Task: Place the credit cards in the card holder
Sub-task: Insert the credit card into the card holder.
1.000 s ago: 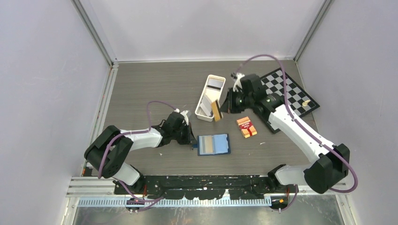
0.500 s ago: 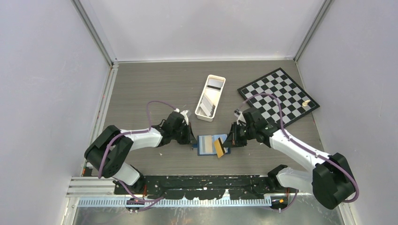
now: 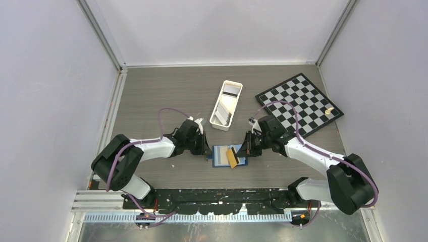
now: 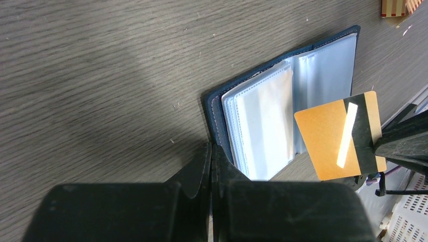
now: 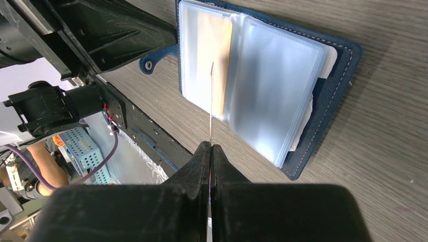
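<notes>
Right end effector [image 5: 210, 149] pinches gold card [image 4: 328, 137] over open card holder [image 5: 262, 80].

Right gripper [image 3: 244, 152] carried the gold card [image 3: 232, 157] from tray [image 3: 232, 81] over card holder [image 3: 219, 155].

Bright, even light from above keeps my views sharp, with soft shadows on the table [image 4: 75, 60] and pale glare on the card holder [image 5: 272, 85].
</notes>
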Controlling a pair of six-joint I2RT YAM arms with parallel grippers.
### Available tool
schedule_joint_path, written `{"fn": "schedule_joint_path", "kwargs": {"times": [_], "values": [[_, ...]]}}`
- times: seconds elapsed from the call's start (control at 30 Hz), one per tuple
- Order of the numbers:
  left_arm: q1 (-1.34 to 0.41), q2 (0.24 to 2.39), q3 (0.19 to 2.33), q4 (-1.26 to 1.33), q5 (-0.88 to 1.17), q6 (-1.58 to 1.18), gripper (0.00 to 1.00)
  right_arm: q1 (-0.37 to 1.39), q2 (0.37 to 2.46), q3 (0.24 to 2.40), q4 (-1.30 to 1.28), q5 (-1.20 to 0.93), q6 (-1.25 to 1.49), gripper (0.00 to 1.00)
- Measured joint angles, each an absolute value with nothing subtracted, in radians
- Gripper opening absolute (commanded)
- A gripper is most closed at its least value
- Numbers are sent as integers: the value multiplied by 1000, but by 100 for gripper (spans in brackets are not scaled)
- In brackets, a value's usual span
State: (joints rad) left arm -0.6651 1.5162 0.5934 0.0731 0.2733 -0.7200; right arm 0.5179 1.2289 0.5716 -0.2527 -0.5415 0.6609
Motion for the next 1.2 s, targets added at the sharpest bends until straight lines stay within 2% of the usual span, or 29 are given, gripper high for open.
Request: {"fn": "schedule_joint_path", "kwargs": {"times": [1.2], "values": [[-665,1519,600,62,274,-719,0,518,1250,553,-240,-513,661,0]]}}
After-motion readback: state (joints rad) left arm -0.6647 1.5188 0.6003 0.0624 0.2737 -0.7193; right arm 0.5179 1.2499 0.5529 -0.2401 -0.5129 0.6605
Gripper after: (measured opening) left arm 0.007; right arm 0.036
